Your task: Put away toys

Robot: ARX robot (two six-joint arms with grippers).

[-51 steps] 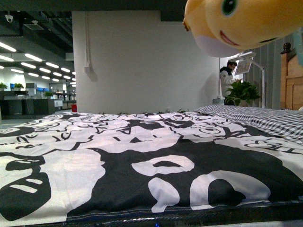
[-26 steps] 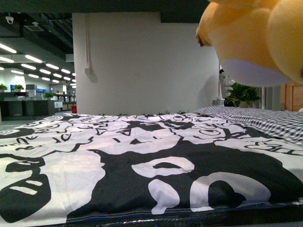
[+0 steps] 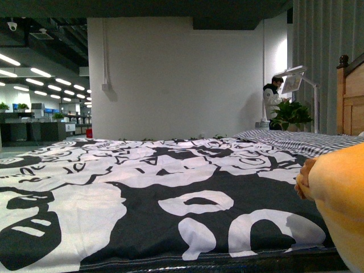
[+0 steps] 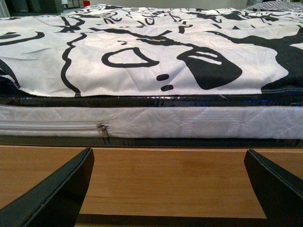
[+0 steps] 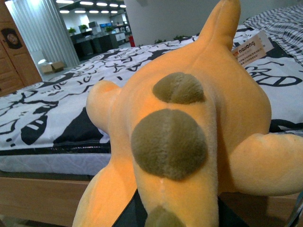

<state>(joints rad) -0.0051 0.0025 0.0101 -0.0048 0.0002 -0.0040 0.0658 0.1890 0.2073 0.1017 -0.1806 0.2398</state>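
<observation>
Hanging low at the right edge of the front view, the orange-yellow plush animal (image 3: pixel 339 211) sits off the near side of the bed, level with the edge of the black-and-white bed cover (image 3: pixel 148 193) and not resting on it. Over to the right wrist camera: the plush fills the shot back-on, showing round brown patches (image 5: pixel 169 144) down its back and stubby limbs sticking out to the sides. Its paper hang tag (image 5: pixel 251 47) stands up near the far end of the body. The right gripper (image 5: pixel 180 218) is almost buried underneath. Only dark finger (image 5: pixel 132 215) edges show on either side of the lower body, pinching the plush between them. Beyond the toy lie the patterned cover and the pale side of the mattress.

Now the left wrist camera: the left gripper (image 4: pixel 163 189) faces the side of the bed with its two dark fingers (image 4: pixel 52 194) spread wide, and nothing sits between them. Straight ahead of it is the wooden frame (image 4: pixel 165 175). Above that runs the white quilted mattress (image 4: pixel 199 124) with a small zip pull (image 4: pixel 102 131), and the cover drapes over the top edge.

Back in the front view, checked bedding (image 3: pixel 310 142) lies at the far right of the bed beside a wooden headboard (image 3: pixel 352 96). A person (image 3: pixel 272 95) stands by a leafy plant (image 3: pixel 290 114) at the white wall (image 3: pixel 176 79).
</observation>
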